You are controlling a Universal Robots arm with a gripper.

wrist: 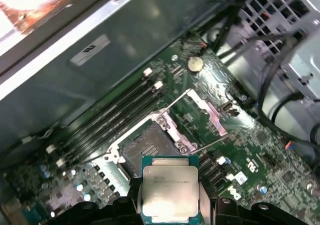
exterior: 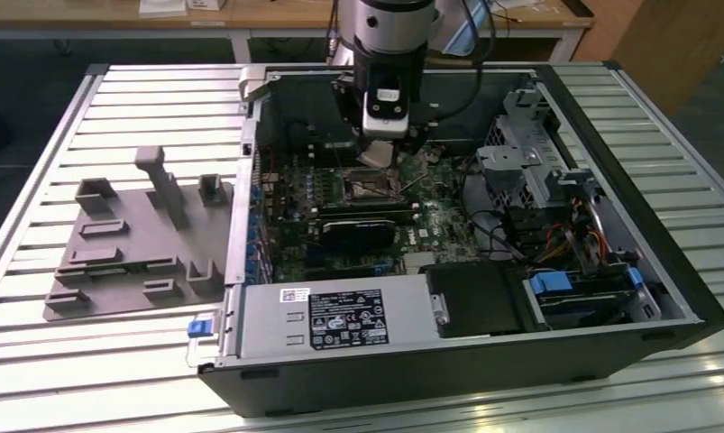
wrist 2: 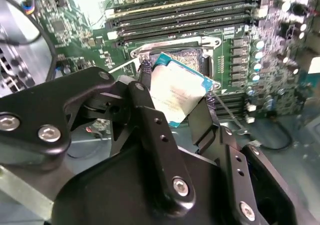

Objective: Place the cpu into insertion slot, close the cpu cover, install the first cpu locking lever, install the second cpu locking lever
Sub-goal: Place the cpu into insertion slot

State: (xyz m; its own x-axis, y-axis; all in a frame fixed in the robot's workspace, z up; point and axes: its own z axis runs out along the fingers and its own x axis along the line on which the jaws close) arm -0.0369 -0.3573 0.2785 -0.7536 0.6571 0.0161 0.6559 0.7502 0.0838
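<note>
Arm: reaches down from above into the open computer case, which lies on its side on the slatted metal tabletop.
Hand: clamped on the chip, with one black finger pressed to each of two opposite edges. In the exterior view the hand hangs just above the green circuit board.
Chip: a small flat square with a dull silver top, held between the fingertips and clearly tilted in the second wrist view. In the first wrist view the chip sits in the hand, close to the slot but not seated in it.
Slot: a square socket with a dark centre and a silver rim, set in the board. Its centre lies uncovered. In the second wrist view the slot is partly hidden behind the held chip; in the exterior view the slot lies just below the hand.
Cover: a thin silver metal plate, swung away beside the slot.
Memory slots: long, black and parallel, running along one side of the slot.
Grey power supply: at the near end of the case, well apart from the hand.
Grey moulded tray: on the tabletop outside the case, toward the exterior view's left.
</note>
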